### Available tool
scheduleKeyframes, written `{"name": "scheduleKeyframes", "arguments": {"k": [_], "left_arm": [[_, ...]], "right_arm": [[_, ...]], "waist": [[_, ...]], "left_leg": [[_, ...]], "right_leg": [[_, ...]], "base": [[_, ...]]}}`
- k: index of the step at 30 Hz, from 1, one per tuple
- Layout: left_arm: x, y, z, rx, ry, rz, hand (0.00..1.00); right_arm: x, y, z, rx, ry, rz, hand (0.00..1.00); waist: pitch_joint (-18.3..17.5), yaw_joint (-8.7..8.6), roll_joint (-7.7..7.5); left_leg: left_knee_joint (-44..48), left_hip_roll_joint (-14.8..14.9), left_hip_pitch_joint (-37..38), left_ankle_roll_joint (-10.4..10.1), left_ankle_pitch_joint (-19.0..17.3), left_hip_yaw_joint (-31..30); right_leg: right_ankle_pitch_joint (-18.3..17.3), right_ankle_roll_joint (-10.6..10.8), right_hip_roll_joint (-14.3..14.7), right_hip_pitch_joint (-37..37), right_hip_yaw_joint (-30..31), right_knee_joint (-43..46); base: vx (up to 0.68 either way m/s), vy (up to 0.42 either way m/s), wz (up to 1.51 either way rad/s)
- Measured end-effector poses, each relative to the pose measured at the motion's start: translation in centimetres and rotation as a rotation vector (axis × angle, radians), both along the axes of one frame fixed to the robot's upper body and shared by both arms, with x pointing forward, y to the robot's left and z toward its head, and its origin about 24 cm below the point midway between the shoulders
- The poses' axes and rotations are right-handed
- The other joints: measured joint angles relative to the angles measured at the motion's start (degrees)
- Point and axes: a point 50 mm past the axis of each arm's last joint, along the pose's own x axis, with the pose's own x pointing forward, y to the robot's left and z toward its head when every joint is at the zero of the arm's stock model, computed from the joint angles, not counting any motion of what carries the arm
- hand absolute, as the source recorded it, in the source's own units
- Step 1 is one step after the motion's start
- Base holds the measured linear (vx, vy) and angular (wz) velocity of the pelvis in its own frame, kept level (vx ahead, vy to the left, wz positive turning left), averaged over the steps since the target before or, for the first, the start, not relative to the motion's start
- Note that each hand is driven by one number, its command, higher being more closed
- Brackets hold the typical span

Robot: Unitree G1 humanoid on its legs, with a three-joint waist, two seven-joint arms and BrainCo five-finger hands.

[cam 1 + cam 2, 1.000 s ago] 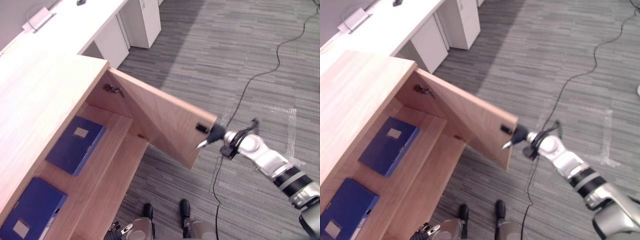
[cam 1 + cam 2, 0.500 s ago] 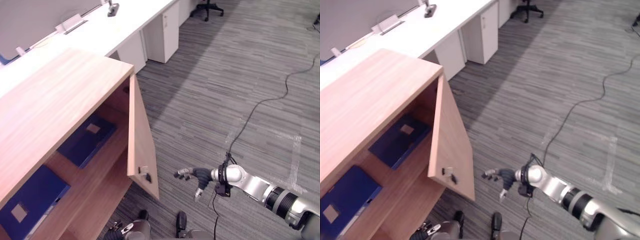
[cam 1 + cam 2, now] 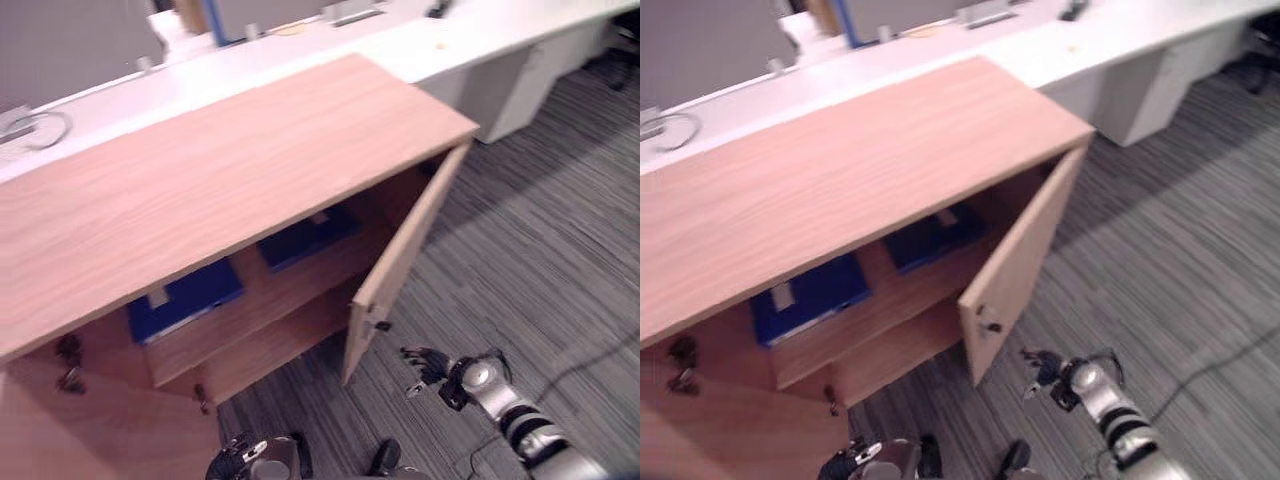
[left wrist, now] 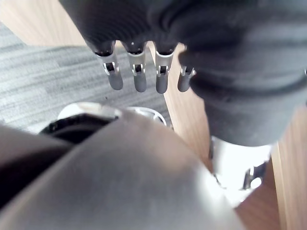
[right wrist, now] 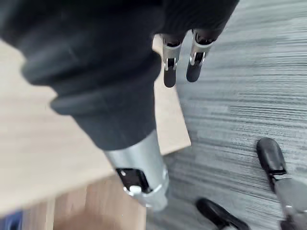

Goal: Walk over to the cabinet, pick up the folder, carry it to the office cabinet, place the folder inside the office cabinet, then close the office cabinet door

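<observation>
Left eye view: the office cabinet point(image 3: 250, 170) is standing with its right door point(image 3: 400, 255) swung partly open. Inside, the first blue folder point(image 3: 185, 298) is lying on the shelf at eight o'clock of the second blue folder point(image 3: 305, 238). The right hand point(image 3: 428, 365) is hovering at five o'clock of the door knob point(image 3: 381, 325), fingers loosely spread, touching nothing.

Left wrist view: the left hand point(image 4: 139, 81) is hanging empty with its fingers straight.

Right wrist view: the right hand's fingers point(image 5: 169, 76) are dangling relaxed, empty, over the door's edge.
</observation>
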Motion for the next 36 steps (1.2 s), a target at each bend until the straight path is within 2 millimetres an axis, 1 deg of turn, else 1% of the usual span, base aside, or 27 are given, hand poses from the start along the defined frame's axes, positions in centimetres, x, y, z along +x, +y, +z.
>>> {"name": "scheduleKeyframes", "arguments": {"k": [2, 3, 6, 8, 9, 10, 12, 13, 14, 15, 16, 17, 18, 19, 20, 21, 22, 23, 24, 27, 28, 29, 31, 33, 34, 35, 36], "left_arm": [[-0.2, 0.1, -0.2, 0.045, 0.021, -0.012, 0.0], [-0.3, 0.1, -0.2, 0.053, 0.026, -0.017, 0.0], [-0.7, 0.2, -0.4, 0.09, 0.052, -0.054, 0.0], [-0.7, 0.3, -0.4, 0.103, 0.053, -0.07, 0.0], [-0.8, 0.3, -0.5, 0.117, 0.063, -0.087, 0.0], [-0.8, 0.4, -0.5, 0.121, 0.065, -0.093, 0.0], [-1.0, 0.6, -0.6, 0.131, 0.078, -0.1, 0.0], [-1.0, 0.7, -0.7, 0.138, 0.082, -0.101, 0.0], [-1.0, 0.8, -0.8, 0.151, 0.095, -0.107, 0.0], [-1.2, 0.9, -0.9, 0.159, 0.107, -0.104, 0.0], [-1.4, 1.3, -1.0, 0.183, 0.123, -0.091, 0.0], [-1.9, 1.7, -1.1, 0.201, 0.147, -0.068, 0.0], [-2.1, 1.9, -1.1, 0.209, 0.155, -0.054, 0.0], [-2.3, 2.4, -1.2, 0.229, 0.168, -0.037, 0.0], [-2.4, 2.7, -1.2, 0.245, 0.179, -0.021, 0.0], [-2.5, 2.8, -1.2, 0.251, 0.187, -0.011, 0.0], [-2.8, 3.0, -1.3, 0.256, 0.195, 0.014, 0.0], [-3.0, 3.4, -1.2, 0.263, 0.2, 0.048, 0.0], [-3.0, 3.4, -1.2, 0.264, 0.2, 0.064, 0.0], [-3.5, 3.5, -1.3, 0.253, 0.217, 0.149, 0.0], [-3.7, 3.6, -1.4, 0.252, 0.222, 0.171, 0.0], [-3.7, 3.7, -1.4, 0.247, 0.22, 0.191, 0.0], [-3.8, 3.7, -1.4, 0.24, 0.219, 0.221, 0.0], [-3.8, 3.7, -1.4, 0.237, 0.219, 0.235, 0.0], [-3.8, 3.7, -1.4, 0.237, 0.219, 0.241, 0.0], [-3.8, 3.6, -1.4, 0.238, 0.219, 0.246, 0.0], [-3.8, 3.6, -1.4, 0.239, 0.217, 0.25, 0.0]], "right_arm": [[-3.5, -0.2, -2.5, 0.056, 0.06, -0.276, 0.0], [-4.5, -0.3, -3.0, 0.066, 0.08, -0.326, 0.0], [-11.1, -0.3, -5.7, 0.089, 0.232, -0.566, 0.0], [-12.9, -0.2, -6.3, 0.088, 0.278, -0.622, 0.0], [-13.7, -0.3, -6.5, 0.095, 0.292, -0.666, 0.0], [-13.8, -0.4, -6.5, 0.1, 0.289, -0.683, 0.0], [-14.3, -0.6, -6.5, 0.12, 0.283, -0.74, 0.0], [-14.2, -0.5, -6.5, 0.137, 0.269, -0.771, 0.0], [-14.0, -0.2, -6.5, 0.149, 0.259, -0.773, 0.0], [-13.9, 0.0, -6.5, 0.159, 0.256, -0.778, 0.0], [-14.1, 0.7, -6.7, 0.179, 0.259, -0.788, 0.0], [-14.2, 1.3, -6.9, 0.206, 0.264, -0.803, 0.0], [-14.2, 1.7, -7.0, 0.221, 0.267, -0.815, 0.0], [-14.4, 2.2, -7.1, 0.238, 0.275, -0.826, 0.0], [-14.6, 2.5, -7.3, 0.251, 0.28, -0.842, 0.0], [-14.7, 2.6, -7.3, 0.257, 0.281, -0.85, 0.0], [-14.9, 2.8, -7.4, 0.268, 0.285, -0.867, 0.0], [-14.9, 3.0, -7.4, 0.282, 0.289, -0.88, 0.0], [-14.8, 3.1, -7.4, 0.29, 0.284, -0.889, 0.0], [-14.1, 3.6, -7.3, 0.313, 0.261, -0.895, 0.0], [-14.4, 3.7, -7.4, 0.314, 0.265, -0.9, 0.0], [-15.0, 3.7, -7.6, 0.31, 0.275, -0.912, 0.0], [-15.6, 3.7, -7.6, 0.306, 0.277, -0.934, 0.0], [-15.9, 3.5, -7.7, 0.308, 0.27, -0.964, 0.0], [-16.1, 3.5, -7.7, 0.311, 0.273, -0.985, 0.0], [-16.6, 3.5, -7.8, 0.304, 0.285, -0.994, 0.0], [-17.3, 3.4, -7.9, 0.296, 0.298, -1.003, 0.0]], "waist": [[-0.1, -0.81, -0.05], [-0.2, -1.01, -0.02], [-0.4, -2.93, -0.46], [-0.3, -3.17, -0.62], [-0.3, -3.71, -0.74], [-0.3, -4.09, -0.75], [-0.4, -4.59, -1.31], [-0.5, -4.87, -1.46], [-0.5, -5.33, -1.49], [-0.5, -5.62, -1.59], [-0.5, -5.99, -2.22], [-0.7, -6.0, -3.02], [-0.7, -6.0, -3.53], [-0.7, -6.25, -4.7], [-0.6, -6.29, -5.44], [-0.5, -6.33, -5.63], [-0.8, -6.24, -6.06], [-1.2, -5.9, -6.95], [-1.3, -5.69, -6.96], [-1.4, -5.34, -6.92], [-1.3, -5.75, -6.98], [-1.3, -5.57, -7.06], [-1.3, -5.37, -7.07], [-1.2, -5.27, -7.05], [-1.2, -5.25, -7.07], [-1.1, -5.32, -6.91], [-1.0, -5.13, -6.93]], "left_leg": [[-6.4, -3.9, 2.7, 0.9, 3.0, -0.7], [-8.3, -4.9, 3.5, 1.2, 3.8, -1.0], [-16.7, -8.2, 7.2, 2.3, 8.3, -3.1], [-19.4, -8.9, 8.8, 2.5, 9.8, -3.5], [-20.7, -9.5, 9.6, 2.8, 10.2, -4.3], [-21.0, -9.7, 9.9, 2.9, 10.3, -4.8], [-21.6, -11.3, 10.5, 3.4, 10.4, -7.3], [-21.9, -11.7, 10.6, 3.9, 10.4, -8.5], [-22.0, -11.9, 10.6, 4.6, 10.4, -10.2], [-22.0, -11.9, 10.6, 4.6, 10.5, -11.2], [-21.9, -11.7, 11.1, 4.6, 10.8, -13.0], [-21.8, -11.6, 11.2, 4.4, 11.1, -14.9], [-21.8, -11.6, 11.1, 4.2, 11.2, -15.8], [-21.2, -11.6, 10.4, 3.5, 11.7, -18.1], [-20.0, -11.6, 9.5, 3.0, 11.6, -20.2], [-19.2, -11.5, 9.2, 2.6, 11.3, -21.2], [-17.9, -11.3, 8.7, 1.6, 10.8, -22.5], [-16.6, -11.2, 7.8, 0.8, 10.2, -23.8], [-15.9, -11.0, 7.3, 0.4, 9.9, -24.3], [-12.8, -9.0, 4.4, -1.5, 8.8, -26.4], [-10.7, -7.9, 3.6, -2.7, 7.8, -28.0], [-8.7, -7.1, 2.9, -3.5, 6.9, -29.0], [-5.4, -5.9, 1.1, -4.3, 5.5, -30.3], [-3.4, -4.5, -0.8, -3.9, 5.3, -27.1], [-2.0, -2.9, -1.3, -3.2, 4.9, -22.8], [0.8, -0.5, -2.0, -2.5, 4.4, -16.5], [2.2, 0.6, -1.9, -2.3, 3.9, -10.8]], "right_leg": [[0.4, 1.6, -2.6, 0.4, -0.3, 0.1], [0.5, 2.1, -3.3, 0.5, -0.5, 0.1], [0.7, 3.2, -5.2, 1.6, -2.9, 0.3], [0.7, 3.5, -5.6, 2.0, -3.3, 0.4], [0.0, 4.4, -6.7, 2.1, -4.2, 2.2], [-0.7, 4.9, -7.4, 2.1, -4.8, 3.7], [-4.6, 5.6, -11.0, 1.3, -5.6, 11.4], [-5.8, 4.7, -11.8, 0.5, -3.4, 14.2], [-6.2, 3.7, -11.7, -0.5, 2.3, 16.5], [-6.5, 2.9, -11.3, -1.3, 6.8, 18.0], [-8.2, 1.9, -9.3, -2.2, 17.2, 18.8], [-10.7, 2.9, -6.6, -2.1, 26.1, 18.9], [-11.6, 3.2, -5.5, -2.1, 29.8, 18.9], [-13.0, 3.3, -3.1, -2.5, 35.1, 19.0], [-13.9, 3.3, -1.5, -3.2, 38.2, 19.8], [-14.2, 3.1, -1.1, -3.2, 39.3, 20.2], [-14.5, 3.5, -0.5, -2.1, 40.6, 19.9], [-15.4, 4.7, -0.4, -0.9, 39.6, 18.1], [-15.7, 4.7, -0.4, -0.2, 38.8, 16.7], [-16.4, 3.9, 1.6, 2.5, 36.0, 11.4], [-16.2, 3.6, 2.9, 3.6, 34.4, 10.9], [-16.0, 3.3, 3.9, 4.5, 32.8, 10.5], [-15.8, 3.0, 5.6, 5.5, 31.0, 10.2], [-15.5, 2.6, 6.1, 5.6, 28.5, 9.9], [-15.5, 2.5, 6.1, 5.7, 27.7, 9.8], [-15.5, 2.5, 5.9, 6.2, 26.3, 9.8], [-15.8, 2.0, 5.2, 6.9, 24.8, 9.9]], "base": [[-0.05, 0.194, 0.32], [-0.01, 0.127, 0.26], [0.05, 0.052, 0.38], [0.06, 0.047, 0.17], [0.04, 0.069, 0.24], [0.03, 0.103, 0.44], [0.01, 0.094, 0.61], [0.0, 0.093, 0.71], [0.01, 0.081, 0.65], [0.03, 0.087, 0.81], [0.06, 0.02, 0.8], [0.07, -0.024, 0.77], [0.07, -0.104, 0.84], [0.05, -0.155, 0.97], [0.05, -0.165, 1.0], [0.06, -0.205, 0.93], [0.07, -0.225, 0.69], [0.08, -0.244, 0.58], [0.06, -0.254, 0.36], [0.02, -0.253, 0.31], [-0.02, -0.189, 0.53], [-0.04, -0.22, 0.62], [-0.06, -0.177, 0.47], [-0.07, -0.122, 0.42], [-0.05, -0.048, 0.44], [-0.06, -0.003, 0.64], [-0.05, 0.05, 0.53]]}}
